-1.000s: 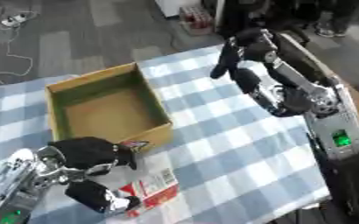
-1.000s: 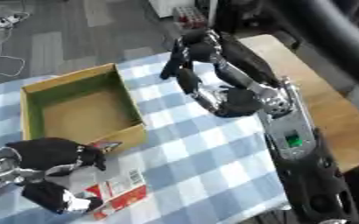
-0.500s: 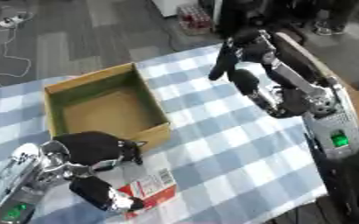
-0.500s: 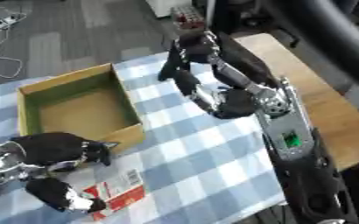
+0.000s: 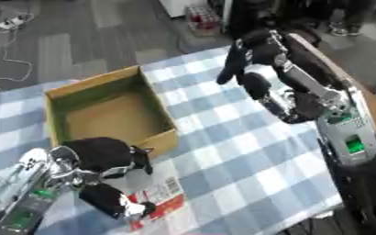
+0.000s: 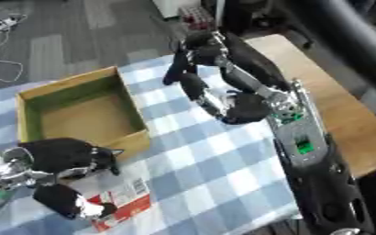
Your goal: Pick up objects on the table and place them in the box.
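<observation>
1. Our left hand point(image 5: 103, 158) sits at the lower left of the table, black fingers bent downward over a flat red-and-white printed carton point(image 5: 157, 198), with the thumb point(image 5: 115, 206) curled in from below; fingers and thumb are wide apart, not holding the carton.
2. We see the carton lying flat on the blue-and-white checked tablecloth point(image 5: 255, 160), just in front of the box's near right corner, its white panel with a barcode toward the box and its red end toward the table's near edge.
3. We find the open brown cardboard box point(image 5: 59, 133) on the left half of the table, just beyond our left hand; nothing shows on its floor.
4. Our right hand point(image 5: 251, 59) is raised above the far right part of the table, well apart from the box and the carton, its fingers reaching to the left and curled in toward the thumb, holding nothing.
5. We see the right forearm point(image 5: 335, 124), black and silver with a small green light, running down the right side of the view.
6. Beyond the table we make out grey carpet tiles point(image 5: 79, 36) and a white cable point(image 5: 2, 50) at the upper left.
</observation>
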